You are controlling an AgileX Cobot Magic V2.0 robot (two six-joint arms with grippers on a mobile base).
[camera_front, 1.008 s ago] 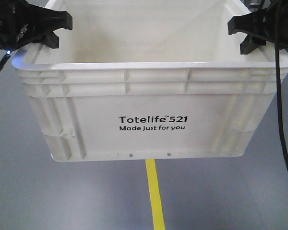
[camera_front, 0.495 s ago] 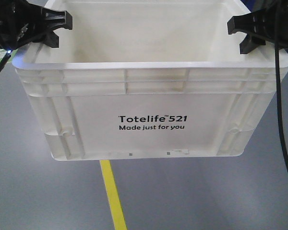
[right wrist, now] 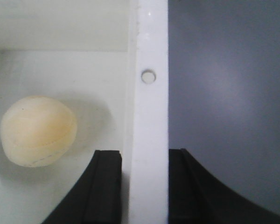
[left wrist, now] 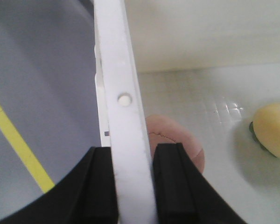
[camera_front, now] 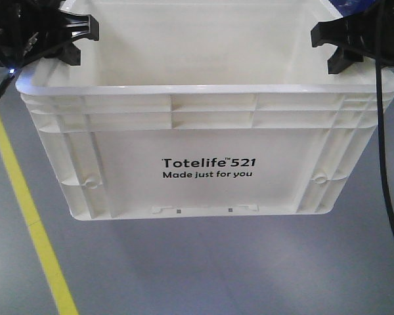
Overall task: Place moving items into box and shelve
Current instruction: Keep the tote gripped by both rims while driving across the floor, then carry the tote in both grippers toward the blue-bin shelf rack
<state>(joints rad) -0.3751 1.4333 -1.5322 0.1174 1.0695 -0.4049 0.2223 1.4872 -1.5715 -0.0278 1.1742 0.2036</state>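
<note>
Shifted sideways over the floor since a second ago, going by the yellow line: then under mid-frame, now slanting down the left edge of the front view. Kept the box at the same spot in frame throughout. Holding that box by its two side walls, apparently clear of the floor. Left hand at upper left, nipped tight over the rim, one finger inside and one outside. Right hand at upper right, clamped on the opposite rim likewise. Loaded already: pinkish-brown ball on the box bottom just inside the left wall, and pale yellow ball near the right wall, well apart. Packing apparently done, then; shelving left. Nowhere to set it in any view, so probably mid-carry, with travel and set-down to come.
</note>
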